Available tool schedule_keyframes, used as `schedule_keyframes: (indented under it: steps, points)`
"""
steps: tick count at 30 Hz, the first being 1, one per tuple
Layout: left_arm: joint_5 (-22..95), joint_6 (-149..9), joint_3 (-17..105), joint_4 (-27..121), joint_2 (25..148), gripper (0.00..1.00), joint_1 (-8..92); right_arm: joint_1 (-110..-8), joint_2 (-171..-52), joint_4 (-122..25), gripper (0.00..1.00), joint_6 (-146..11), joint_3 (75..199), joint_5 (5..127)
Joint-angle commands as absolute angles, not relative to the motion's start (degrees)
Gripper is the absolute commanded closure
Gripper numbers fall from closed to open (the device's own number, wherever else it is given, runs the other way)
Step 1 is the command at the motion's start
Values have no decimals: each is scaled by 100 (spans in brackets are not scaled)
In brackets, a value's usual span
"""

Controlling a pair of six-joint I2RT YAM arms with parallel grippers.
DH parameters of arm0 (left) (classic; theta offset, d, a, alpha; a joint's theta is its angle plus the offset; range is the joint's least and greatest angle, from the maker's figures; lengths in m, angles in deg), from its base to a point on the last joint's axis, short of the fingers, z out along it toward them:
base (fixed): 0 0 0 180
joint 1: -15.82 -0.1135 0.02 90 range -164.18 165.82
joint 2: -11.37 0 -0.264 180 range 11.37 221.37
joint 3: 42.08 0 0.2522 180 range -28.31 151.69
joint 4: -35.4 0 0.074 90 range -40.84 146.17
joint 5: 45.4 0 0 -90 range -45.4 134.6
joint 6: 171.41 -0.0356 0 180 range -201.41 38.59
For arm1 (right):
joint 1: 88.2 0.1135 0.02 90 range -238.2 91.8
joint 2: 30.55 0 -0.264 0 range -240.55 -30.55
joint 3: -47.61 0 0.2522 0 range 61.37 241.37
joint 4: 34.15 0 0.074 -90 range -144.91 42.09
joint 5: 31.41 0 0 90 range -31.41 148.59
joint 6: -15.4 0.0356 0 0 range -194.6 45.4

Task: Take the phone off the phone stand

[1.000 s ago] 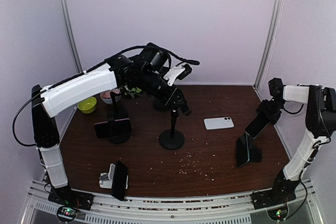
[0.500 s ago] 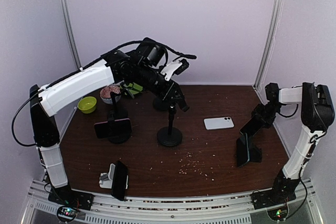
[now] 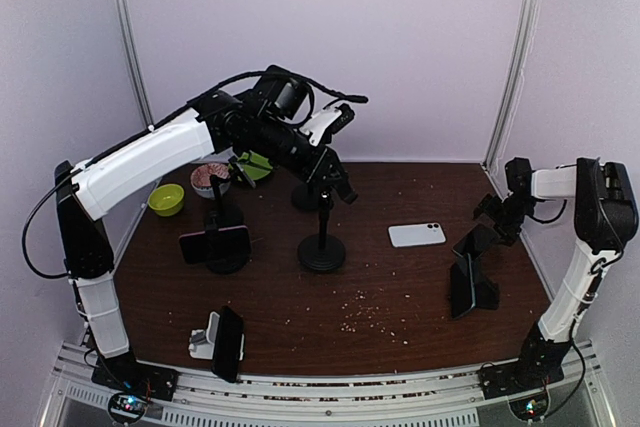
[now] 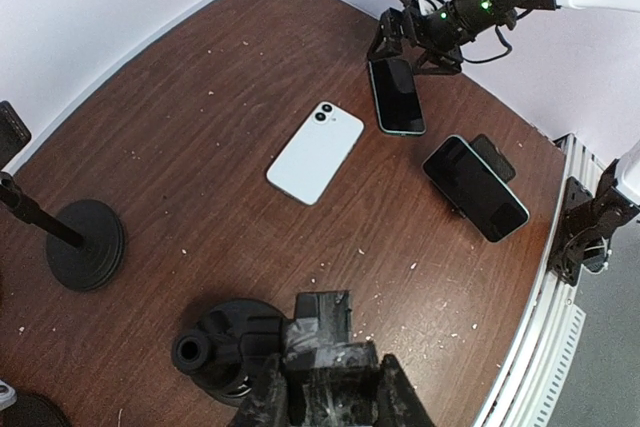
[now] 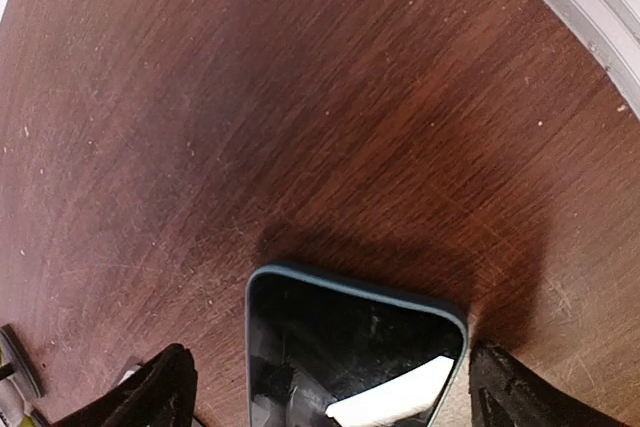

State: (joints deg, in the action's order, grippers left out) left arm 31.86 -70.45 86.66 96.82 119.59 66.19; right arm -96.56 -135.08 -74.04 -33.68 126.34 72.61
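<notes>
Two arms, left first: the left end effector [image 4: 328, 397] is clamped on a pole stand's [image 3: 322, 252] head. The right end effector [image 5: 335, 387] gapes wide, empty. The phone [image 4: 397, 95] lies screen-up on the tabletop [image 4: 200, 97] directly beneath it, long axis running back under the wrist. Release looks done; next, lift straight clear.

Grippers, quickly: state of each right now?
Left gripper: closed on the black stand.
Right gripper: open, fingers either side of the dark phone, not gripping.
</notes>
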Motion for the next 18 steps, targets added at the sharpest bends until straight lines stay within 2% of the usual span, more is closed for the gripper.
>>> schedule_keyframes:
  steps: [1, 8, 18]
  points:
    - [3151, -7152, 9009, 9040, 11869, 100, 6566, -9629, -13343, -7420, 1, -3426, 12525, 7282]
    - [3138, -7138, 9206, 9084, 11868, 100, 6515, -9624, -13070, -7431, 0, -3522, 12543, 7280]
    - [3646, -7392, 10468, 9847, 11854, 100, 6303, -9243, -12094, -7955, 0, -3893, 12906, 6853]
